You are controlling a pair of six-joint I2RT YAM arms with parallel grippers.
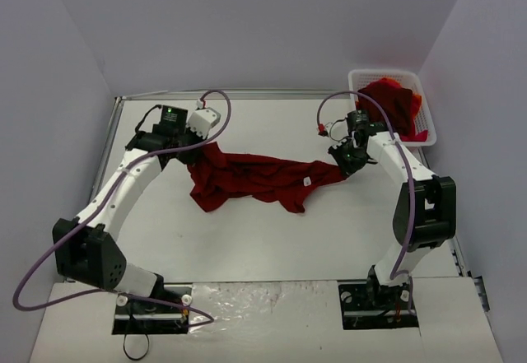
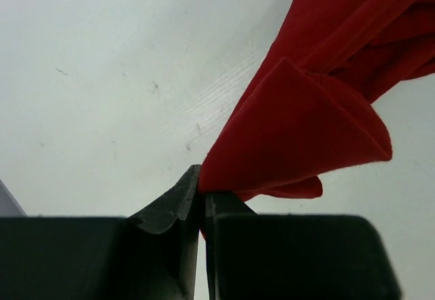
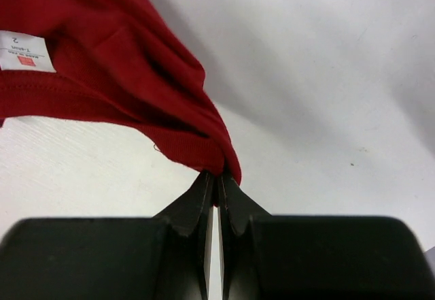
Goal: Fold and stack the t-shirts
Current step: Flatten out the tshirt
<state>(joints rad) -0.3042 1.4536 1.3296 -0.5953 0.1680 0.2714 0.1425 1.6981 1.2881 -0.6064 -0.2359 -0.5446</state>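
A dark red t-shirt [image 1: 251, 178] stretches crumpled across the middle of the white table between my two grippers. My left gripper [image 1: 191, 152] is shut on its left edge; in the left wrist view the cloth [image 2: 306, 116] bunches out from the closed gripper [image 2: 201, 190]. My right gripper [image 1: 344, 164] is shut on the shirt's right end; in the right wrist view the hem [image 3: 156, 109], with a white label [image 3: 26, 52], runs into the closed gripper [image 3: 218, 179]. More red t-shirts [image 1: 394, 104] are piled in the basket.
A white plastic mesh basket [image 1: 428, 116] stands at the back right corner of the table [image 1: 263, 239]. Grey walls close in the left, back and right sides. Purple cables loop off both arms.
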